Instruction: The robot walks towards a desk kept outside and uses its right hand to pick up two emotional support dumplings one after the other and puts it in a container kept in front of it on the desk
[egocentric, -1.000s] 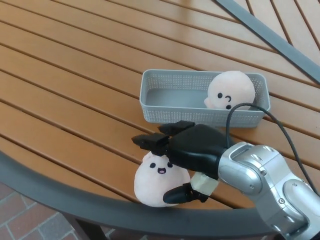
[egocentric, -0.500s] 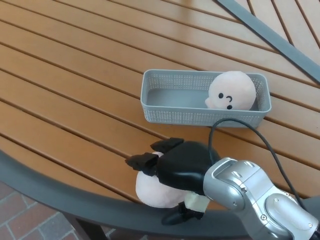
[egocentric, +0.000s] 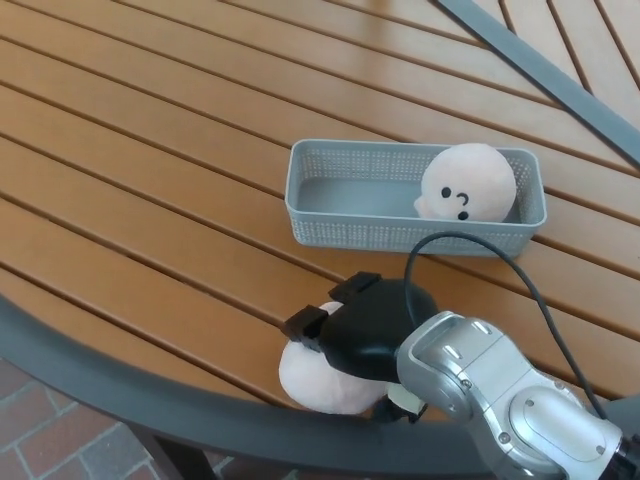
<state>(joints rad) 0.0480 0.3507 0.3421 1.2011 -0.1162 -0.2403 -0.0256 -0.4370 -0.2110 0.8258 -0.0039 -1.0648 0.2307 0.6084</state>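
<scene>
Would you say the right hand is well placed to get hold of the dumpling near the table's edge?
Probably yes: the right hand sits directly over the dumpling with fingers curled around it, and nothing lies between them.

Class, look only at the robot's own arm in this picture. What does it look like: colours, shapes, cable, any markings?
One arm shows, the right. Its hand is glossy black, a rounded shell with blocky fingers. The forearm behind is silver metal built of rounded, drum-like joint housings. A thin black cable loops up from the wrist and runs back along the arm. No markings can be made out.
</scene>
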